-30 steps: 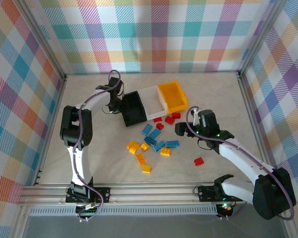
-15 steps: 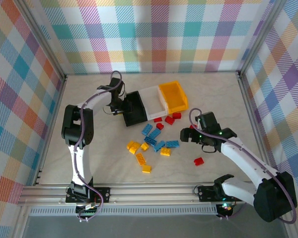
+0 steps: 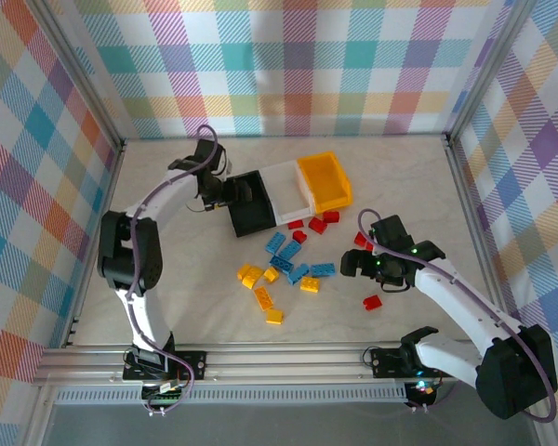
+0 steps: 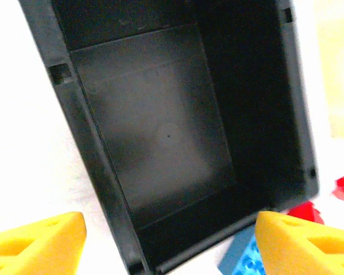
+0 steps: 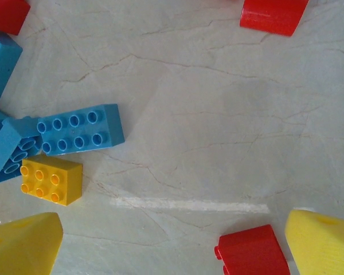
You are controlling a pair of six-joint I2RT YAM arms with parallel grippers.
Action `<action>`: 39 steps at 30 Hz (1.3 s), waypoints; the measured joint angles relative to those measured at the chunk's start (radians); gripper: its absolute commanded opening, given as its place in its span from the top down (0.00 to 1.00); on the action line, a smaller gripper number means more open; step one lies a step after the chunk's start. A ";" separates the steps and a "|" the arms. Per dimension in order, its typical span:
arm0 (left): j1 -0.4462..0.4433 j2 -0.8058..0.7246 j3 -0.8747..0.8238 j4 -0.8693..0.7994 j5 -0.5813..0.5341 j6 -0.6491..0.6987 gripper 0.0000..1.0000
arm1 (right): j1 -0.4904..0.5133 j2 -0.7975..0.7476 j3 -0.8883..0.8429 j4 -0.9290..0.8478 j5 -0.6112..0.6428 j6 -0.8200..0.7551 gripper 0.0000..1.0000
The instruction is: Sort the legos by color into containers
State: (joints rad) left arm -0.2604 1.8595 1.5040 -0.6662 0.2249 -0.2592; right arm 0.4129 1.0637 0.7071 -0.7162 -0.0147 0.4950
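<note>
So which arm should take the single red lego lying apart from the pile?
Right. The right hand, open, hovers close to that red lego; the left hand is far off, over the black bin.

Bright, even light from above covers my surface (image 3: 209,311); shadows under my arms (image 3: 163,197) are soft. My left wrist view is blurry and washed out around the dim black bin (image 4: 155,132); my right wrist view is sharp.

On marbled tabletop (image 5: 218,114): blue eight-stud brick (image 5: 80,130) just beside yellow six-stud brick (image 5: 50,180); red brick (image 5: 252,251) near yellow fingertip (image 5: 324,243) of wide-spread right gripper (image 5: 172,246); second red brick (image 5: 273,14) at top.
</note>
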 measured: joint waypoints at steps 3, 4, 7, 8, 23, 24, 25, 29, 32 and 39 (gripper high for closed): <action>0.001 -0.085 -0.056 0.018 0.002 -0.020 0.17 | 0.000 0.000 0.000 -0.011 -0.001 0.013 0.00; 0.001 -0.114 -0.078 0.025 0.003 -0.030 0.16 | 0.000 0.000 0.000 -0.013 0.000 0.018 0.00; 0.001 -0.189 -0.142 0.048 0.014 -0.058 0.16 | 0.000 0.005 0.000 -0.021 0.007 0.033 0.00; 0.001 -0.214 -0.167 0.060 0.021 -0.068 0.15 | 0.000 0.008 -0.001 -0.024 0.011 0.042 0.00; 0.001 -0.478 -0.491 0.174 0.074 -0.192 0.13 | 0.000 0.024 -0.047 -0.045 0.087 0.158 0.00; 0.001 -0.488 -0.500 0.178 0.074 -0.194 0.13 | 0.000 0.024 -0.052 -0.044 0.090 0.164 0.00; 0.001 -0.497 -0.510 0.181 0.074 -0.195 0.13 | 0.000 0.024 -0.059 -0.045 0.093 0.172 0.00; 0.001 -0.517 -0.544 0.192 0.076 -0.198 0.11 | 0.000 0.029 -0.074 -0.046 0.098 0.183 0.00; 0.000 -0.517 -0.555 0.198 0.082 -0.201 0.11 | 0.002 0.042 -0.076 -0.043 0.097 0.196 0.00; -0.001 -0.517 -0.575 0.226 0.088 -0.217 0.10 | 0.040 0.076 -0.108 -0.037 0.098 0.237 0.02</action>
State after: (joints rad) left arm -0.2615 1.3422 0.9295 -0.4400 0.3126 -0.4763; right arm 0.4530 1.1393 0.5987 -0.7528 0.0830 0.7319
